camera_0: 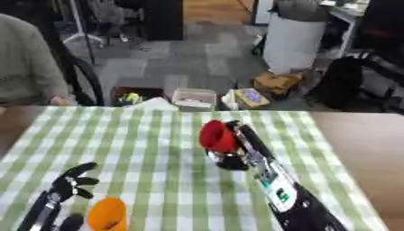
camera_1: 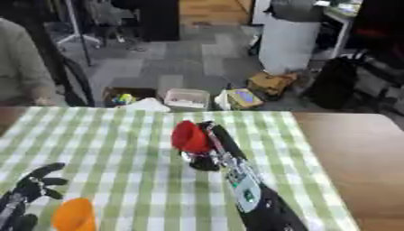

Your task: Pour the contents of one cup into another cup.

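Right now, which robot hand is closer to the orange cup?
The left. The left hand hovers open just beside the orange cup, at the table's near left. The right hand is farther off, mid-table, fingers curled round the red cup.

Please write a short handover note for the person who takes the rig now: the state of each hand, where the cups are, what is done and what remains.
Right hand: curled round the red cup, holding it above the middle of the checked tablecloth.
Left hand: open, idle at the lower left, holding nothing.
Orange cup: at the near left edge, just right of the left hand, apart from the red cup.
Done: red cup is grasped.
Left: bring the red cup over the orange cup and pour. Whether either cup holds anything cannot be seen.
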### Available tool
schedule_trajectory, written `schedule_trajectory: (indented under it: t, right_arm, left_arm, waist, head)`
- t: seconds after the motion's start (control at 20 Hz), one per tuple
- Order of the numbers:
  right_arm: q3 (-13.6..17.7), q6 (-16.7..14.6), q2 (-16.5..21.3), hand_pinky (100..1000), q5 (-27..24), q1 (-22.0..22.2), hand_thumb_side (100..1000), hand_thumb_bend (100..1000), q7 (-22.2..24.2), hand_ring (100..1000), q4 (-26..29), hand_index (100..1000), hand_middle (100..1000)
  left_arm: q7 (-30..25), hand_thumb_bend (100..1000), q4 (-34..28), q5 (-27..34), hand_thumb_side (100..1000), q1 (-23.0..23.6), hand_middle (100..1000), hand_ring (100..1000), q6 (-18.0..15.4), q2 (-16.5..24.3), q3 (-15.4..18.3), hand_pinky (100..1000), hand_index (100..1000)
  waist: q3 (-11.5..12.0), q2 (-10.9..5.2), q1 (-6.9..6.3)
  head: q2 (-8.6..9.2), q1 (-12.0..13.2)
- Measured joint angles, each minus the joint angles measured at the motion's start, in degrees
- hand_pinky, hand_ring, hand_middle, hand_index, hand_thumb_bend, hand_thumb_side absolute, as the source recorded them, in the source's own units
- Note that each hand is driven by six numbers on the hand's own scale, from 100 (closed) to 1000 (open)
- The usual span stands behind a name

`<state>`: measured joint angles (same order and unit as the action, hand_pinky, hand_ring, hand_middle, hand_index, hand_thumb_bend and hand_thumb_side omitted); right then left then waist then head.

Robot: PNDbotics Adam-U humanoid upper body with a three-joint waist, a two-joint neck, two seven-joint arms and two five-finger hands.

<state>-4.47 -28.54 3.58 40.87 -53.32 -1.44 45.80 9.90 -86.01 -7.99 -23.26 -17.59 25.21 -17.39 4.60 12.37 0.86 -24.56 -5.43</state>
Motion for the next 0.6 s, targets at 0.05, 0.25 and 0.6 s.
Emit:
schedule_trajectory:
  t: [0.05,0.25,0.6]
  right_arm:
    - [-0.77,-1.42,-0.13,845,-0.36,0.21,580,623,1.29,679,0.68,808,547]
    - [-3.31,-6.07,-0.32,944,-1.81,0.83,659,727,6.74,821,3.43,959,817]
    - [-3.92,-9.15,0.41,961,2.31,1.49,682,737,10.05,846,4.92,974,849]
  left_arm:
    - [0.05,753,-0.04,0.38,1000,-0.08,862,751,0.2,0.05,0.07,606,939]
    - [0.15,734,-0.04,1.25,1000,-0.23,863,752,0.81,0.47,0.31,607,939]
    - [-0.03,724,-0.03,1.32,1000,-0.23,864,753,1.15,0.48,0.32,610,938]
  waist:
    - [-0.01,0.0,0.01]
    - [-0.19,0.0,0.09]
    - [-0.42,0.0,0.09]
  head:
    - [0.0,0.0]
    - [0.0,0.01]
    - [0.02,0.12]
